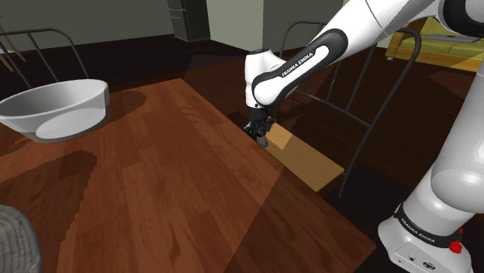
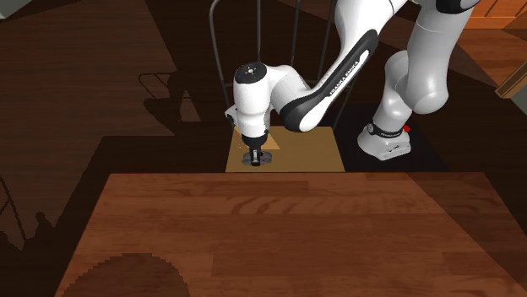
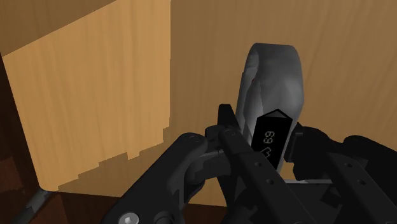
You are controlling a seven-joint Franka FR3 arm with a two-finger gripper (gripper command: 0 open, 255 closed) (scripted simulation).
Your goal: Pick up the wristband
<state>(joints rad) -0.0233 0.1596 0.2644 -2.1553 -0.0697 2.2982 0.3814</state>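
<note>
Gripper point(image 3: 264, 132) is low over the light wooden chair seat point(image 3: 95, 95) beside the table point(image 1: 155, 194), fingers closed on the grey wristband point(image 3: 273, 79) at its black display block. Grasp looks done. The lift is left: the band is on or barely off the seat, can't tell which.

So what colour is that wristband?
A grey wristband with a black display face, clearest in the wrist view.

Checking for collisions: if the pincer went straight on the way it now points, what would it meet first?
The pincer clasps the grey wristband, so that comes first; straight beyond it lies the light wooden chair seat, probably close.
</note>
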